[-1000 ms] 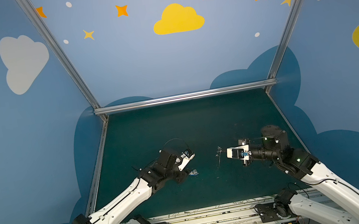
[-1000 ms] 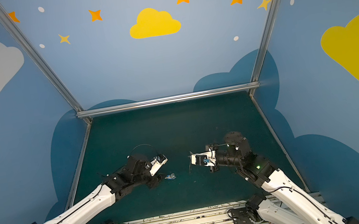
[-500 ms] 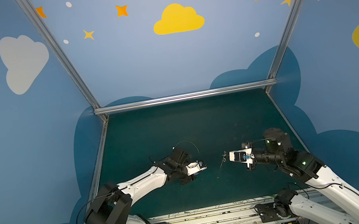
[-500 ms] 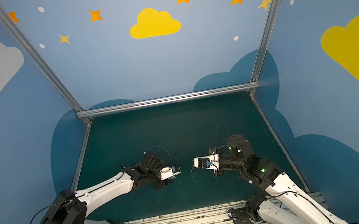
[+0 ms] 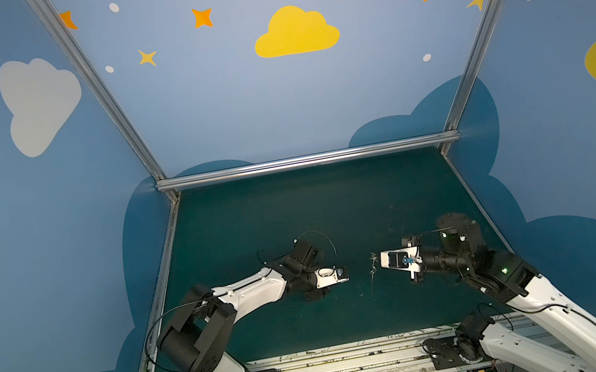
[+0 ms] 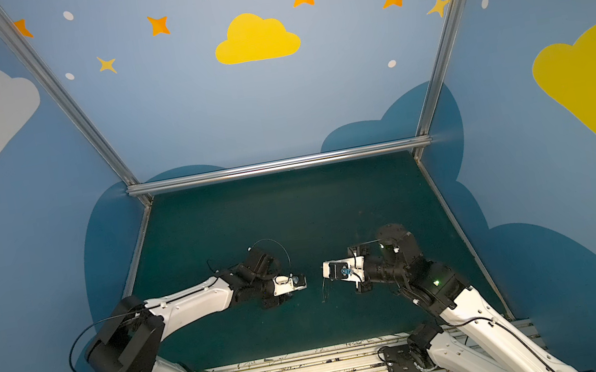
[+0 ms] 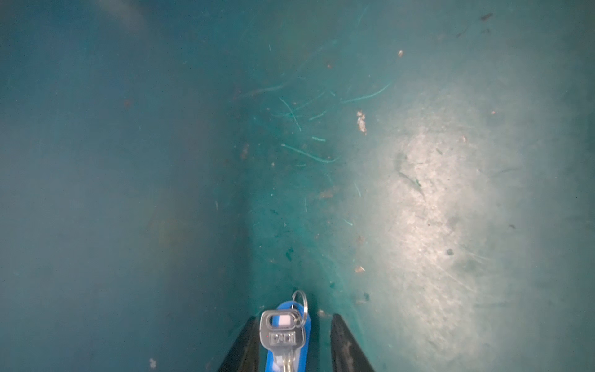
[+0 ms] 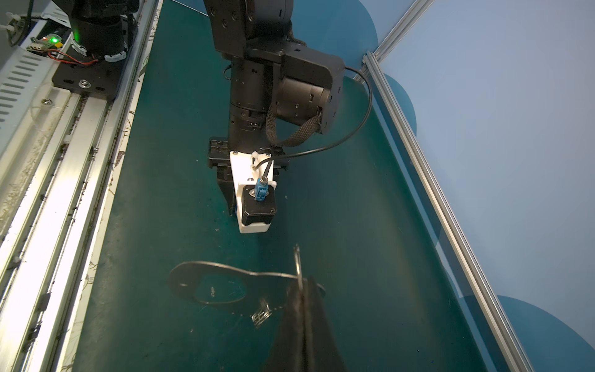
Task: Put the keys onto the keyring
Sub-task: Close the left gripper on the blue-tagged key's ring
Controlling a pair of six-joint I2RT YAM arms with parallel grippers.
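The keys point(image 7: 282, 335), one silver key on a small wire ring with a blue tag under it, lie on the green mat between the black fingers point(image 7: 341, 341) of my left gripper point(image 7: 294, 322). The key leans on one finger and a gap shows at the other, so the jaws stand open around it. My left gripper point(image 5: 345, 276) point(image 6: 303, 281) sits low on the mat in both top views and covers the keys there. My right gripper point(image 8: 302, 288) is shut on the keyring point(image 8: 209, 273), a flat grey plate with an oblong slot, held edge-on point(image 5: 374, 269) point(image 6: 324, 288) facing the left gripper.
The left arm's wrist and its white camera mount point(image 8: 254, 206) stand close in front of the keyring. An aluminium rail point(image 5: 320, 369) runs along the near edge of the mat. Blue walls with a metal frame point(image 5: 308, 160) close the back and sides.
The left arm has reached toward the middle and come down over the keys, its jaws narrowing. The right gripper has shifted slightly with the keyring.
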